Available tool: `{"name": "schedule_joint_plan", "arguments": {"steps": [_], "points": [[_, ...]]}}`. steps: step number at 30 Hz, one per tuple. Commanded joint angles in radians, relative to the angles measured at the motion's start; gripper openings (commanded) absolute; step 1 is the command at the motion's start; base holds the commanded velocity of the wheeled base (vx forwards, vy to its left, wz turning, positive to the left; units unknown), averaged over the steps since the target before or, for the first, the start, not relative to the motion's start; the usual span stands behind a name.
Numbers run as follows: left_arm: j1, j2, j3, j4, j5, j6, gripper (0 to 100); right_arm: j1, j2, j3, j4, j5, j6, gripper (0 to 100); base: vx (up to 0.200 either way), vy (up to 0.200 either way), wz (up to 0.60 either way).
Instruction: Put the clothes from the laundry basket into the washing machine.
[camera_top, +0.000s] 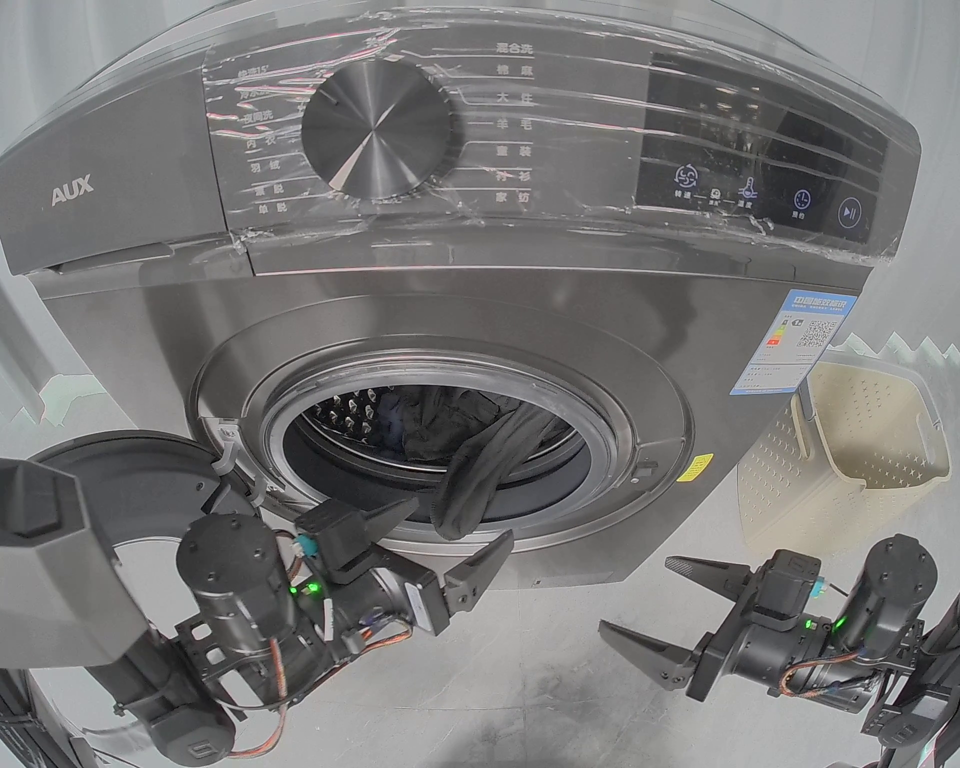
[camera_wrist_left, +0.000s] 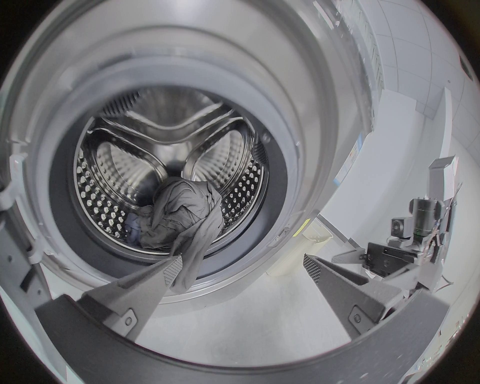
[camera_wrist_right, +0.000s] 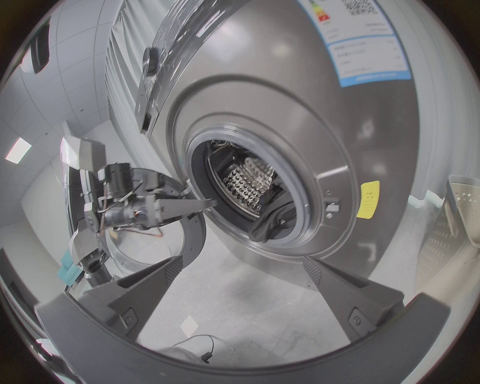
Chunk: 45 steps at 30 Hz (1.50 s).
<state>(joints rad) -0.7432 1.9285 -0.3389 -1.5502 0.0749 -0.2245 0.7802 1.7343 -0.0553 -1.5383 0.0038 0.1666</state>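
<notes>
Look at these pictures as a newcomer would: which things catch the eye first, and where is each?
The big grey washing machine fills the middle, its round door open to the left. A dark garment lies in the drum with one end hanging out of the opening, and the left hand sits open just in front of it. A cream basket stands at the machine's right, beyond the open right hand.

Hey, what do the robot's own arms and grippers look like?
Both arms are dark grey with black cylindrical wrist joints. The left gripper and right gripper have pointed, wedge-shaped dark fingers with textured pads. Orange cables loop at each wrist, beside small green lights.
</notes>
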Motion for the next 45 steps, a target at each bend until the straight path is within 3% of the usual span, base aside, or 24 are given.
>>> {"name": "schedule_joint_plan", "arguments": {"steps": [1, 5, 9, 13, 16, 22, 28, 32, 39, 45], "points": [[-0.028, -0.163, 0.110, -0.001, 0.039, -0.016, 100, -0.015, -0.111, 0.032, 0.006, -0.036, 0.024, 100, 0.000, 0.000, 0.00], [-0.022, -0.273, 0.198, 0.001, 0.094, 0.016, 100, -0.075, -0.162, 0.052, 0.012, -0.042, 0.024, 100, -0.100, 0.000, 0.00], [-0.007, -0.330, 0.236, 0.001, 0.103, 0.050, 100, -0.104, -0.194, 0.054, 0.014, -0.054, 0.024, 100, -0.200, 0.000, 0.00], [0.041, -0.373, 0.299, 0.001, 0.109, 0.083, 100, -0.130, -0.257, 0.054, 0.033, -0.119, 0.027, 100, -0.200, 0.000, 0.00], [0.073, -0.378, 0.336, 0.001, 0.109, 0.093, 100, -0.168, -0.300, 0.054, 0.058, -0.131, 0.031, 100, -0.200, 0.000, 0.00], [0.079, -0.447, 0.339, 0.005, 0.175, 0.093, 100, -0.283, -0.380, 0.054, 0.127, -0.130, 0.008, 100, -0.200, 0.000, 0.00], [0.085, -0.528, 0.339, 0.052, 0.210, 0.089, 100, -0.311, -0.495, 0.054, 0.279, -0.133, 0.002, 100, -0.200, 0.000, 0.00], [0.131, -0.649, 0.339, 0.154, 0.201, 0.097, 100, -0.371, -0.578, 0.054, 0.406, -0.130, 0.004, 100, -0.200, 0.000, 0.00], [0.140, -0.847, 0.339, 0.369, 0.204, 0.112, 100, -0.443, -0.679, 0.054, 0.518, -0.131, -0.012, 100, -0.200, 0.000, 0.00], [0.209, -1.014, 0.339, 0.564, 0.200, 0.111, 100, -0.495, -0.835, 0.054, 0.681, -0.130, -0.012, 100, 0.000, 0.000, 0.00]]}}
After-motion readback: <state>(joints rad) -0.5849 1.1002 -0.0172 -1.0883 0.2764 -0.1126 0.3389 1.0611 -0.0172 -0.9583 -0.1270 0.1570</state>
